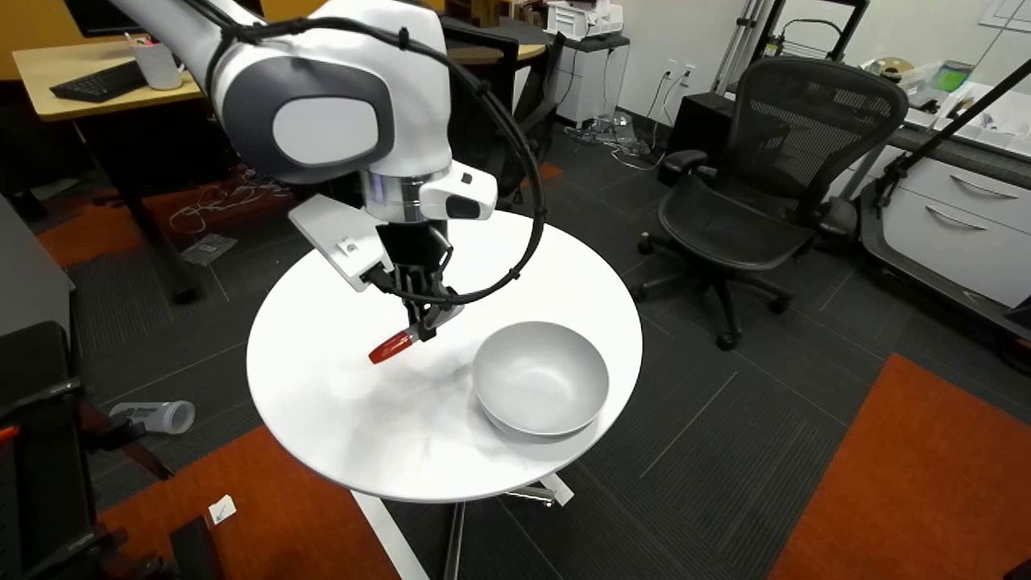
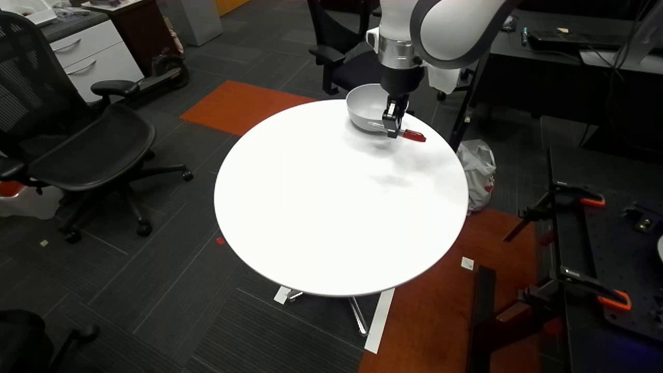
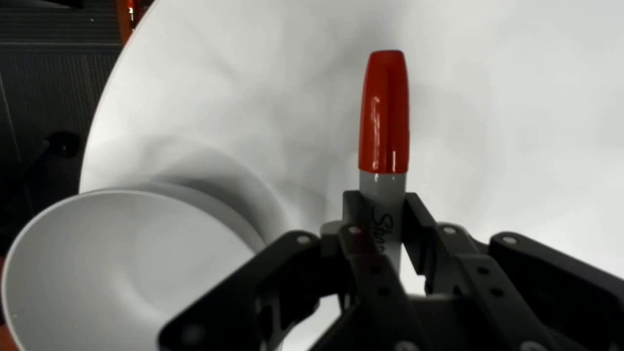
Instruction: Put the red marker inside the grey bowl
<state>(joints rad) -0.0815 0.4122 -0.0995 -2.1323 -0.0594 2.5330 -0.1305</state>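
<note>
The red marker has a red cap and a light grey barrel with black lettering. It shows in both exterior views (image 1: pixel 391 347) (image 2: pixel 414 135) and in the wrist view (image 3: pixel 384 112). My gripper (image 1: pixel 427 326) is shut on its barrel, with the red cap pointing out past the fingertips (image 3: pixel 381 209). The marker is held above the table, apart from the bowl. The grey bowl (image 1: pixel 541 379) stands upright on the table near its edge, beside the gripper. It also shows in an exterior view (image 2: pixel 365 103), partly behind the gripper, and at lower left in the wrist view (image 3: pixel 122 263). Its visible inside is empty.
The round white table (image 1: pixel 346 419) bears the bowl. Its edge runs close to the bowl. A black office chair (image 1: pixel 773 161) stands on the floor beyond the table. A black bench with orange-tipped clamps (image 2: pixel 611 300) stands off another side of the table.
</note>
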